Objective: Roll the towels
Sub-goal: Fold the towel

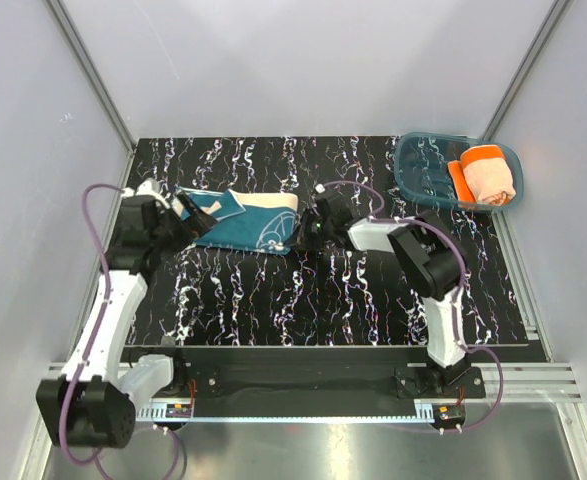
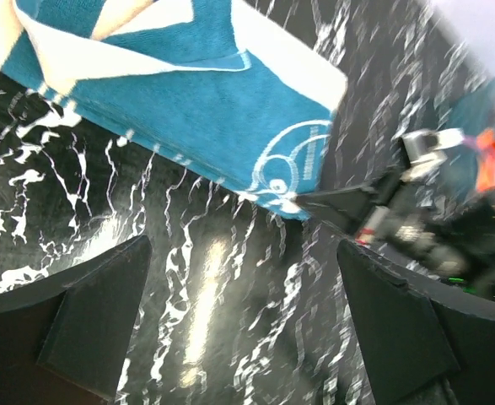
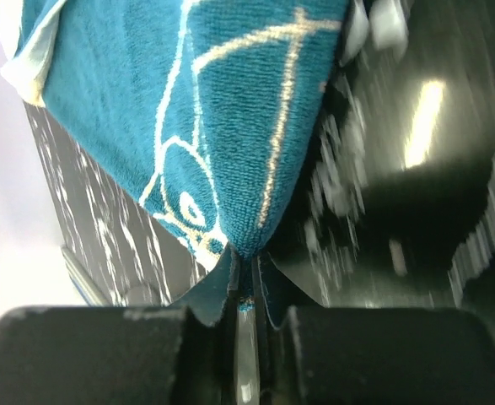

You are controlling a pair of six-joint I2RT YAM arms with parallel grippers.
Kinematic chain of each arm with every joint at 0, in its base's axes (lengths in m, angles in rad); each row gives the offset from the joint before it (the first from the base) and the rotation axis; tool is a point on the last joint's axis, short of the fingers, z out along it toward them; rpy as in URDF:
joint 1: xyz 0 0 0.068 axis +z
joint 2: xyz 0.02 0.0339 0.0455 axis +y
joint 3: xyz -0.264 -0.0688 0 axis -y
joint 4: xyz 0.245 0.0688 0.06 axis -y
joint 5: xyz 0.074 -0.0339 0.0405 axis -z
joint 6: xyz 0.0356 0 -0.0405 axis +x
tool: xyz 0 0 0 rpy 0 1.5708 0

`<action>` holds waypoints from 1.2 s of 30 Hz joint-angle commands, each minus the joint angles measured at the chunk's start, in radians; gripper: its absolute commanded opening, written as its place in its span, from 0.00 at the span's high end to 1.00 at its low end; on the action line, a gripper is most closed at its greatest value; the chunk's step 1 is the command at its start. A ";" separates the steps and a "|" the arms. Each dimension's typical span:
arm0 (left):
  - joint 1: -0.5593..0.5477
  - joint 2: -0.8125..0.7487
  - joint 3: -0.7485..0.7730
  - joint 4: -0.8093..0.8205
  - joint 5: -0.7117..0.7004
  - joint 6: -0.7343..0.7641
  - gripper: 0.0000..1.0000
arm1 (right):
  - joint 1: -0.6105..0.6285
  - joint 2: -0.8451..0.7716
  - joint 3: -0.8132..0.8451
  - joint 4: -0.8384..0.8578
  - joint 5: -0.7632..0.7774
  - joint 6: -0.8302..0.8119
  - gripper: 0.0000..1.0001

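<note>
Towel (image 1: pixel 256 230), teal, cream-backed, corner tight in right hand (image 3: pixel 243 272); left hand (image 2: pixel 240 253) wide.

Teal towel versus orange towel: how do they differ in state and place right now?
The teal towel lies flat, loosely folded, on the black table; the orange towel is rolled up in the blue tray. The right gripper is shut on a corner of the teal towel; nothing holds the orange towel. Both are cloth with a pale reverse side.
</note>
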 commanded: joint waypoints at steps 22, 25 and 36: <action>-0.601 0.478 0.199 -0.049 -0.210 0.272 0.01 | 0.008 -0.919 -0.716 -0.525 0.168 0.009 0.95; -0.671 0.553 0.229 -0.052 -0.278 0.275 0.01 | 0.008 -0.960 -0.742 -0.548 0.186 0.007 0.95; -0.818 0.697 0.279 -0.069 -0.375 0.292 0.06 | 0.008 -0.950 -0.823 -0.485 0.177 0.029 0.95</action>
